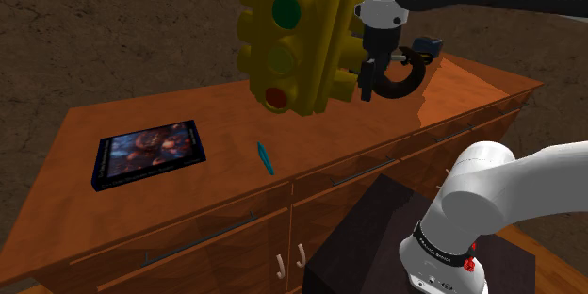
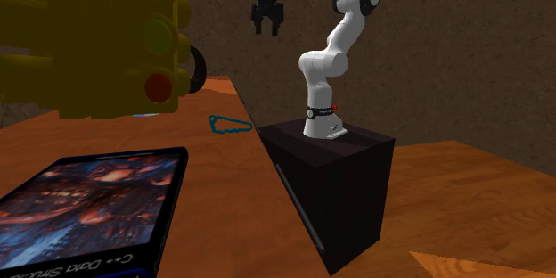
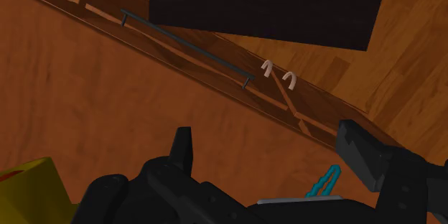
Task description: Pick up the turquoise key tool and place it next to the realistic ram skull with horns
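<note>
Turq. key tool (image 1: 266,158) on cabinet (image 1: 217,191), below claw (image 2: 267,29)

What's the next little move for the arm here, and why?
Probably lower the gripper toward the key, nudging sideways to centre it between the fingers. The gripper hangs open, holding nothing, well above the cabinet top where the key stands on its edge. In the wrist view the key sits nearer one finger than the middle.

Slim turquoise key tool (image 1: 266,158), standing on its edge
</note>
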Controlling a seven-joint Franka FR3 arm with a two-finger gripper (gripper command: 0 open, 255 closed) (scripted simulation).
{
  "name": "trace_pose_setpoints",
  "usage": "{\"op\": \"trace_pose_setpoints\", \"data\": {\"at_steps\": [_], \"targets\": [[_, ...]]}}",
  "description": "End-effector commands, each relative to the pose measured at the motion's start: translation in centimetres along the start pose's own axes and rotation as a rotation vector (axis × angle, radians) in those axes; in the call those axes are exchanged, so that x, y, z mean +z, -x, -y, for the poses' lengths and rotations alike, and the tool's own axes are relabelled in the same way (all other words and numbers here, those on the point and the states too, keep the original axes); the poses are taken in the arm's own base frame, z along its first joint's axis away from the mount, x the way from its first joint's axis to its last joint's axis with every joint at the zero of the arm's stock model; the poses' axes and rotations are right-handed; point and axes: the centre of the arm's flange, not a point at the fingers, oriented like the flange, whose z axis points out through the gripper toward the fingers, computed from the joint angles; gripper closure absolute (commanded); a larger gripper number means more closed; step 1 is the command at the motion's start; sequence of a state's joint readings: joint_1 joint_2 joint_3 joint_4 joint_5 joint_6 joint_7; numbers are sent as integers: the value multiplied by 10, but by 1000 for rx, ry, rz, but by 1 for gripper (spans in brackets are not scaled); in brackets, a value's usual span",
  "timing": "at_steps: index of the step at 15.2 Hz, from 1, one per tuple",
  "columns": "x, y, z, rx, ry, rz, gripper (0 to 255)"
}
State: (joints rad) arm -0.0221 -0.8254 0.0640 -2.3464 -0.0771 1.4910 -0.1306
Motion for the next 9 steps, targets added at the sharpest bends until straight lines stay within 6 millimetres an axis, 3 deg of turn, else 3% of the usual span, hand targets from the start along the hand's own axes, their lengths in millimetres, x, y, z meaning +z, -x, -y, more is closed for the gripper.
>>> {"op": "trace_pose_setpoints", "data": {"at_steps": [1,9], "targets": [[0,0,0,0,0,0,0],[67,-48,54,146,-24,-66,0]]}}
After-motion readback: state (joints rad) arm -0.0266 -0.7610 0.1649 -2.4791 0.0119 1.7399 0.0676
